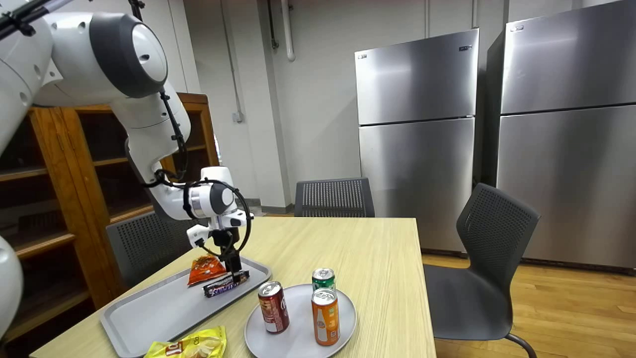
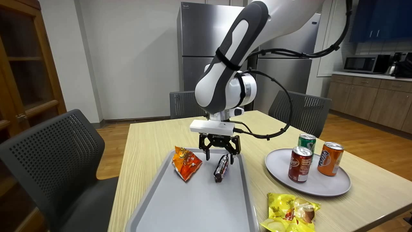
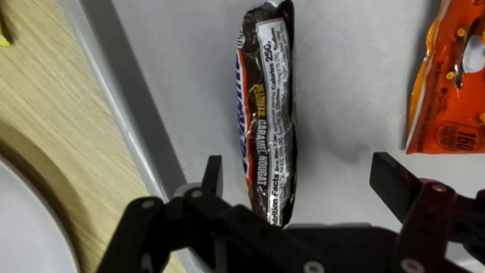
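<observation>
Snickers bar (image 3: pixel 267 121) on tray (image 2: pixel 202 206), pale table (image 1: pixel 362 253), refrigerators (image 1: pixel 417 179) beyond

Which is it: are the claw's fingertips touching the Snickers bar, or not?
Apart: the wrist view shows grey tray between the Snickers bar and both fingertips of the open claw.

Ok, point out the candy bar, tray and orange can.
Candy bar (image 3: pixel 268 113): wrist view, middle of its wrapper.
Tray (image 2: pixel 202 203): an exterior view, bare middle of its bottom.
Orange can (image 2: pixel 329 162): an exterior view, middle of its side.
</observation>
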Motion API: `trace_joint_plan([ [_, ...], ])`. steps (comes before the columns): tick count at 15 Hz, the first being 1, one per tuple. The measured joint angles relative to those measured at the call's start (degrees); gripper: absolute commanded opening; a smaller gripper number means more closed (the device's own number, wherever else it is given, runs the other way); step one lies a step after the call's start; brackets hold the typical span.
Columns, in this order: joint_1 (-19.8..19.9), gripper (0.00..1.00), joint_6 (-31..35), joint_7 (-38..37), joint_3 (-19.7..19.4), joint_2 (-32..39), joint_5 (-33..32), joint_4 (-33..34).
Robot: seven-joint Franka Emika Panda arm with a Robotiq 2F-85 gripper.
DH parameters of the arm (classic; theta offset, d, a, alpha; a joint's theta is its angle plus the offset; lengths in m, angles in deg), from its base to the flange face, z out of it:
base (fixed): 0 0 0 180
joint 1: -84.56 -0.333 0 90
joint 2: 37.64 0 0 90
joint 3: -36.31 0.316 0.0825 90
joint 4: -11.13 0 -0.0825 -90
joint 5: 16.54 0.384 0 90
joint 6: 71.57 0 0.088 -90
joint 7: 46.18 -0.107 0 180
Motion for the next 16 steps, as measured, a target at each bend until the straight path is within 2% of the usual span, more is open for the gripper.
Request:
trace_joint_plan([
  [5, 0.00, 1.00, -0.07, -0.45, -0.01, 1.28, 0.03, 1.13],
  [6, 0.00, 0.80, -0.08, -0.50, -0.02, 1.51, 0.04, 1.35],
  [14, 0.00, 0.18, -0.11, -0.67, -0.23, 1.77, 0.49, 2.08],
  [16, 0.00, 0.07, -0.11, -0.71, -0.24, 1.77, 0.59, 2.21],
])
